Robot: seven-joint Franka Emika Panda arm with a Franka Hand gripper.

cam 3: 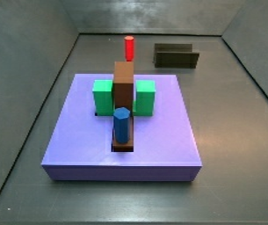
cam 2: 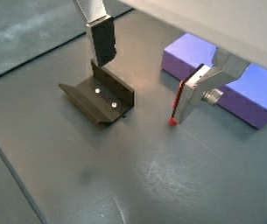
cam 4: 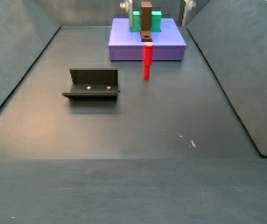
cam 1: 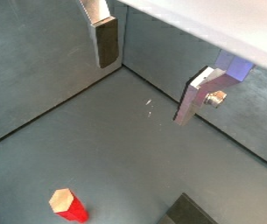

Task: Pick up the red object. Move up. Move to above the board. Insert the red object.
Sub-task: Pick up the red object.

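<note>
The red object (cam 4: 146, 61) is a slim peg standing upright on the floor just in front of the purple slab (cam 4: 165, 51); it also shows in a side view (cam 3: 129, 47). The board (cam 3: 124, 95) is a brown bar on the slab between two green blocks (cam 3: 103, 97), with a blue peg (cam 3: 122, 123) standing in it. My gripper (cam 2: 144, 92) is open and empty, well above the floor. In a wrist view the peg (cam 2: 174, 107) shows beside one finger (cam 2: 194, 92); in a wrist view (cam 1: 67, 206) it lies far from my gripper (cam 1: 144, 92).
The fixture (cam 2: 101, 98) stands on the floor beside the peg and also shows in both side views (cam 4: 92, 85) (cam 3: 176, 55). Grey walls (cam 1: 42, 70) enclose the floor. The purple slab (cam 2: 212, 63) shows behind one finger in a wrist view.
</note>
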